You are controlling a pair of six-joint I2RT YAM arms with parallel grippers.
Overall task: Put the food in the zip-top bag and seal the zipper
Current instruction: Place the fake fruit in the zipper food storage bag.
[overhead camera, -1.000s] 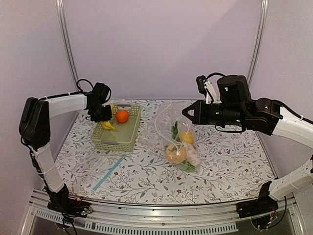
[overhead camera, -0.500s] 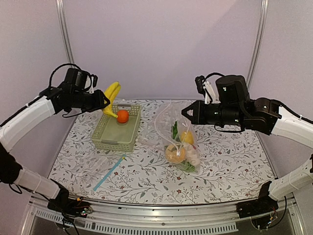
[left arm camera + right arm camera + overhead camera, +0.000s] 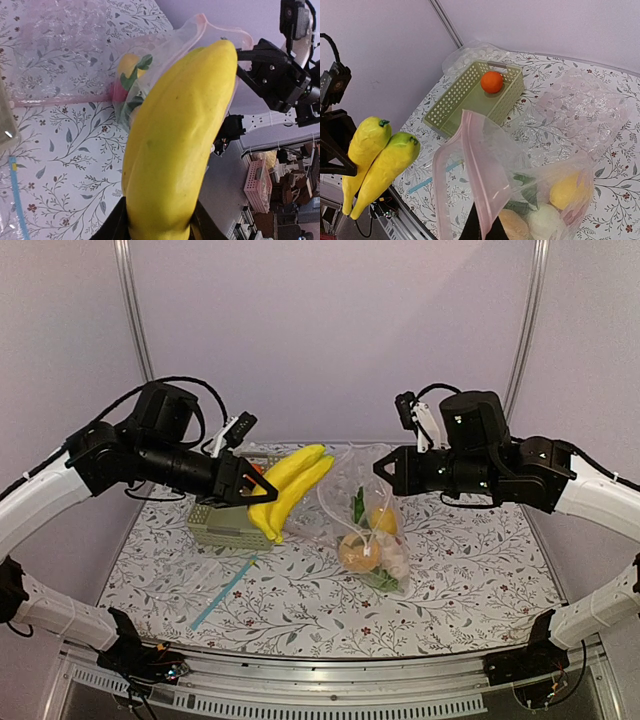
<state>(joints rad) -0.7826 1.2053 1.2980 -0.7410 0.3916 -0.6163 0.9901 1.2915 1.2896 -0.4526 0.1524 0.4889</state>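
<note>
The floral-patterned table (image 3: 460,580) carries a green basket (image 3: 220,528), a flat blue-strip bag (image 3: 222,592) and the filled zip-top bag (image 3: 365,530).

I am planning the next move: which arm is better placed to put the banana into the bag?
Left. The left end effector holds the banana in the air beside the zip-top bag, while the right end effector is shut on the zipper, holding the bag's mouth up.

Glossy smooth plastic banana (image 3: 175,140); crinkly transparent plastic zip-top bag (image 3: 520,165).

Bright even diffuse light, faint shadows, mostly sharp, wrist views slightly distorted
</note>
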